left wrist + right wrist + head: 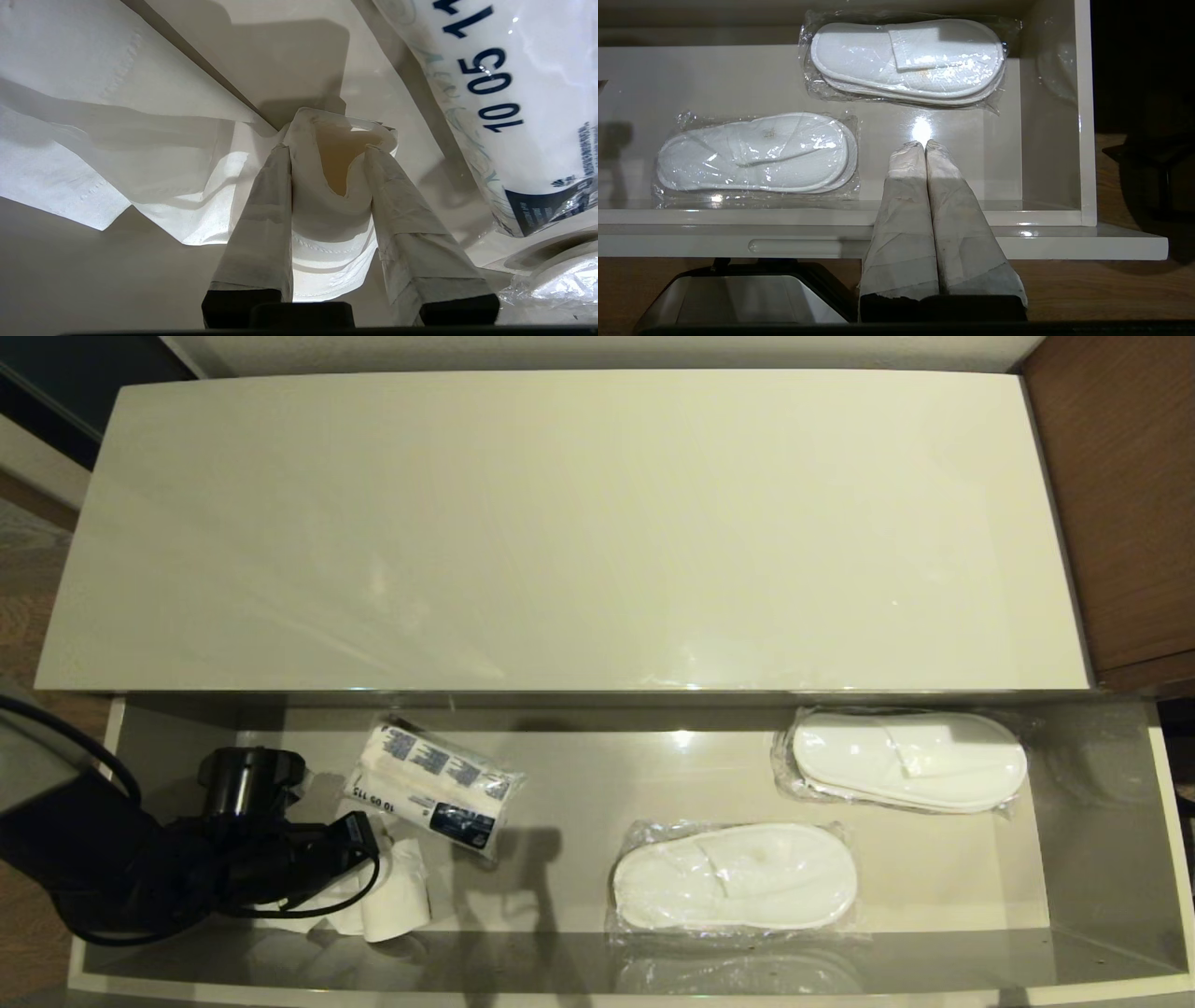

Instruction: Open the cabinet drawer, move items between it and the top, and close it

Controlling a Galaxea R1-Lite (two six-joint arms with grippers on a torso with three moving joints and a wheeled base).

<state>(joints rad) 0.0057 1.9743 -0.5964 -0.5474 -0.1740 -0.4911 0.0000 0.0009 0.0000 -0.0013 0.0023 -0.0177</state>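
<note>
The cabinet drawer [1172,821] stands pulled out below the cream-white top [560,532], which is bare. At the drawer's left end my left gripper [327,149] is shut on the white paper roll [327,219], squeezing its sides so that the hollow core is dented. The roll's loose tail [117,140] spreads beside it on the drawer floor. In the head view the roll [397,896] shows just under the black wrist. Two wrapped slipper pairs [906,761] [738,875] lie in the drawer's right half. My right gripper [925,144] is shut and empty, hanging by the drawer's front edge.
A plastic-wrapped pack with blue print [431,789] lies close to the roll, on its far side. Brown wooden furniture [1120,504] flanks the cabinet on the right. The drawer front has a slim slot [798,246]. My own base [738,298] sits just below it.
</note>
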